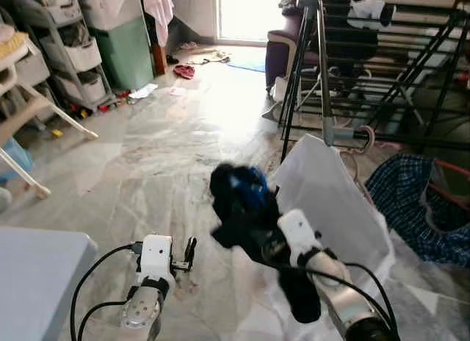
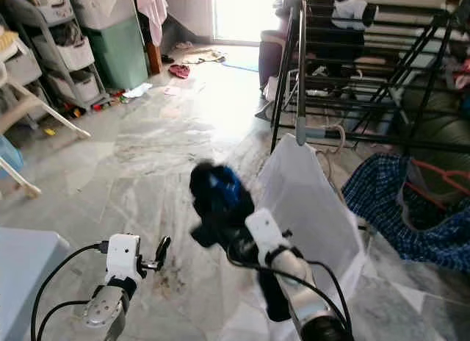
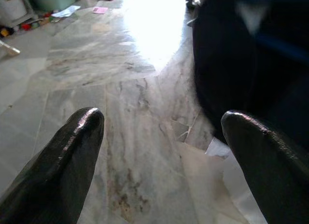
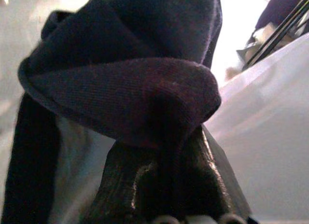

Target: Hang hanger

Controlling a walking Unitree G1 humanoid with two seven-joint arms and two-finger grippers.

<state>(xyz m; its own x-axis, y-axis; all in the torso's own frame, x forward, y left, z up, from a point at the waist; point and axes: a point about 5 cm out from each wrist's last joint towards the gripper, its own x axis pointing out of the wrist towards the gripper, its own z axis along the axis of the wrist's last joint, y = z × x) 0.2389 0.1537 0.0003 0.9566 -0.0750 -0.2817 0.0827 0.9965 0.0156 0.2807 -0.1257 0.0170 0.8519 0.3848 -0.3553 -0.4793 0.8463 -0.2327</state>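
Observation:
My right gripper [image 1: 253, 222] is shut on a bunched dark navy garment [image 1: 239, 201] with a blue patch, held up over the floor. In the right wrist view its fingers [image 4: 145, 185] pinch the dark cloth [image 4: 125, 74], which wraps over them. Just right of it hangs a white garment [image 1: 330, 201] on a hanger whose pale hook [image 1: 366, 139] sits on the black drying rack [image 1: 382, 62]. My left gripper [image 1: 189, 251] is low on the left, open and holding nothing, with its fingertips [image 3: 87, 122] spread above the marble floor.
A blue plaid cloth [image 1: 411, 194] hangs on a red hanger at the right. Shelves [image 1: 73, 54], a green bin [image 1: 125, 51] and white chair legs [image 1: 44, 113] line the left. A grey-blue surface [image 1: 29, 275] is at the near left. A purple sofa [image 1: 283, 51] stands behind the rack.

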